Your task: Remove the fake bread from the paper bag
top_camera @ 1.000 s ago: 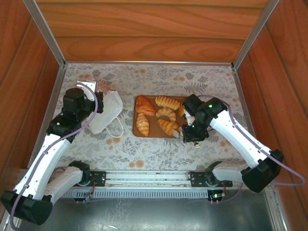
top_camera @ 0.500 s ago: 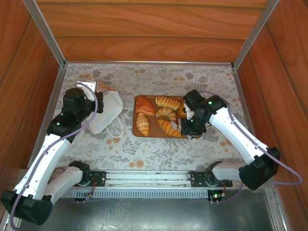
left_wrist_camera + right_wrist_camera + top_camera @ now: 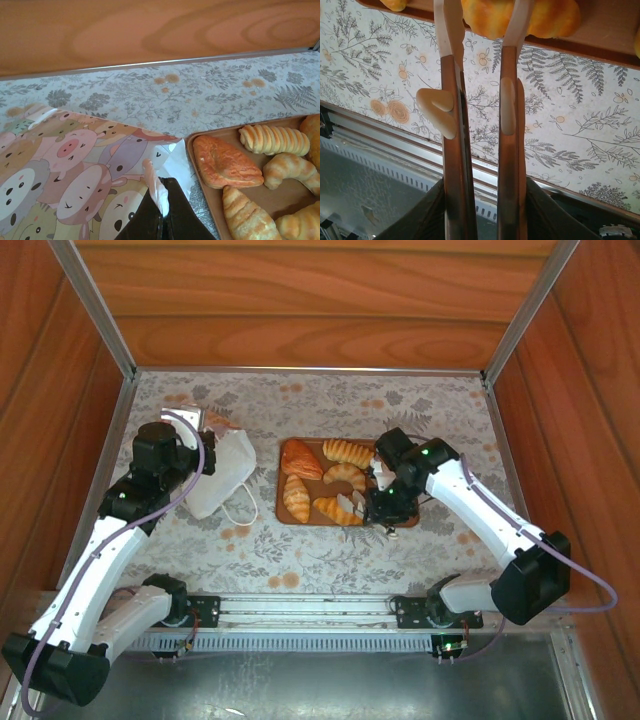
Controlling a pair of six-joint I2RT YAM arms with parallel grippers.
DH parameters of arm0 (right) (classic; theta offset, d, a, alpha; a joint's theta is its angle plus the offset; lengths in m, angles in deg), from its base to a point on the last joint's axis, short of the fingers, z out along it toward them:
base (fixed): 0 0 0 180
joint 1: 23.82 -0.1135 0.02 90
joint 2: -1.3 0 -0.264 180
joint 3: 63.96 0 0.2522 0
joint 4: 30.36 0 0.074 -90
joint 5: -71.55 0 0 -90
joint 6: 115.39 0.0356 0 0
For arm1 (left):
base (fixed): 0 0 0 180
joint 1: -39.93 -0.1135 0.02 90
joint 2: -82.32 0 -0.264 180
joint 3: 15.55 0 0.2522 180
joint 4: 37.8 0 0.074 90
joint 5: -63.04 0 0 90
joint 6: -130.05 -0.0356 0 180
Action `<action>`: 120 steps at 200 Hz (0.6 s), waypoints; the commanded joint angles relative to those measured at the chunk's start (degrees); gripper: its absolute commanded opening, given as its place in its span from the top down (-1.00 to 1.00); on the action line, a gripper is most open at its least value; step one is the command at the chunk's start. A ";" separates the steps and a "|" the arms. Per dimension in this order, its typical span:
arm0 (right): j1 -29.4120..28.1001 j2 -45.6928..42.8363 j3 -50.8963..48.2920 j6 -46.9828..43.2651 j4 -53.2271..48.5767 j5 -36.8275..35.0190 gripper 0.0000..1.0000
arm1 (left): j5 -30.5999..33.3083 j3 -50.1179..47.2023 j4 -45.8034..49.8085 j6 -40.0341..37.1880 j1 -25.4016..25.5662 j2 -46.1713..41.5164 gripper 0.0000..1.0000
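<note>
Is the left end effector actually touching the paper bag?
Touching. The left wrist view shows the left end effector pinching the paper bag's edge between its shut fingers.

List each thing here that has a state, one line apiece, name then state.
paper bag, lying on its side on the table, edge pinched.
left gripper, shut on the paper bag.
right gripper, part open, empty.
roll, lying loose at the tray's near edge.
tray, flat on the table, loaded.
other pastries, lying loose on the tray.
</note>
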 commanded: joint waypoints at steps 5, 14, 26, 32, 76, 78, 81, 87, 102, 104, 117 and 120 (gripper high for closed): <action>0.34 0.23 1.34 -0.99 -1.37 -1.11 0.24 | -0.56 1.66 -0.85 -0.26 0.28 -0.25 1.00; 0.34 -0.34 1.86 -0.43 -1.13 -1.87 0.24 | -0.65 1.65 -0.80 -0.21 0.30 -0.34 1.00; 0.34 -1.47 2.44 0.58 -0.51 -3.24 0.24 | -0.93 1.85 -0.88 -0.26 0.28 -0.25 1.00; 0.34 -2.05 2.86 0.77 -0.51 -4.49 0.25 | -1.31 1.97 -0.81 -0.53 0.28 -0.29 1.00; 0.43 -7.18 4.98 2.94 1.80 -11.03 0.25 | -7.14 3.32 1.89 -5.30 0.28 -1.56 1.00; 0.43 -7.42 4.93 3.10 2.18 -11.08 0.25 | -7.40 3.45 2.20 -5.58 0.33 -1.74 1.00; 0.43 -7.82 4.72 3.37 2.73 -11.22 0.25 | -7.70 3.62 2.70 -6.06 0.29 -1.96 1.00; 0.43 -8.49 4.26 3.79 4.17 -11.14 0.25 | -8.14 3.93 3.89 -7.01 0.29 -2.73 1.00; 0.43 -9.78 3.26 4.48 7.29 -10.98 0.25 | -7.42 4.82 7.97 -9.61 0.28 -5.08 1.00; 0.43 -9.88 3.23 4.56 7.60 -10.92 0.25 | -6.96 4.93 8.51 -9.94 0.28 -5.48 1.00; 0.43 -10.26 2.88 4.54 9.69 -10.54 0.25 | -5.46 5.31 12.24 -12.04 0.28 -8.36 1.00; 0.43 -10.26 2.82 4.54 10.08 -10.53 0.25 | -5.42 5.31 12.92 -12.62 0.31 -9.18 1.00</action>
